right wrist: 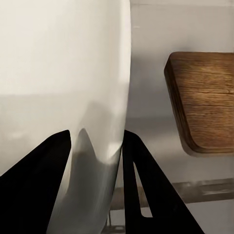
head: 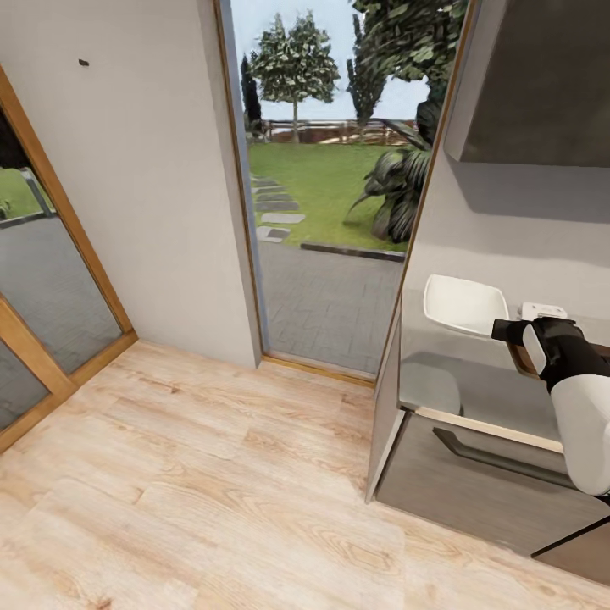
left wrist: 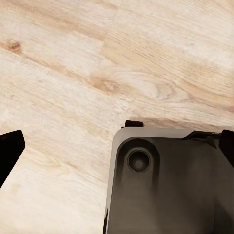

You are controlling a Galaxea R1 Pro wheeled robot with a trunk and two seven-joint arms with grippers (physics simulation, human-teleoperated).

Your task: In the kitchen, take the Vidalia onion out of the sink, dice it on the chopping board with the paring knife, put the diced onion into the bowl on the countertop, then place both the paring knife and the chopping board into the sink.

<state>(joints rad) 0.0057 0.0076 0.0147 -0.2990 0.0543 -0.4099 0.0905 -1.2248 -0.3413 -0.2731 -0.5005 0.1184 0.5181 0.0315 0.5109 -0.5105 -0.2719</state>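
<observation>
Right gripper (right wrist: 95, 146): its two dark fingers (right wrist: 39, 170) sit on either side of the white bowl's rim, pressed to it, so the gripper pinches the bowl at a narrow spread. In the head view the black wrist reaches in from 3 o'clock and meets the bowl's near edge.
Bowl (head: 462, 307): white, shallow, tilted with its rim raised over the grey tabletop, at about 3 o'clock in the head view, its shadow lying on the surface below.
Board (right wrist: 202, 102): brown wood with a rounded corner, flat on the tabletop just beside the bowl and apart from it; in the head view only a sliver shows behind the right arm.
Tabletop (head: 457, 381): smooth grey, with a pale front edge and a dark drawer with a long handle beneath.
Left gripper (left wrist: 117, 146): one dark fingertip (left wrist: 9, 151) shows at one edge of the left wrist view and another at the far edge, spread wide with nothing between them; wooden floor and a grey part of the robot lie below.
Room: pale plank floor (head: 186, 483), a white wall at 11 o'clock, and a doorway at 12 o'clock looking onto lawn and trees.
</observation>
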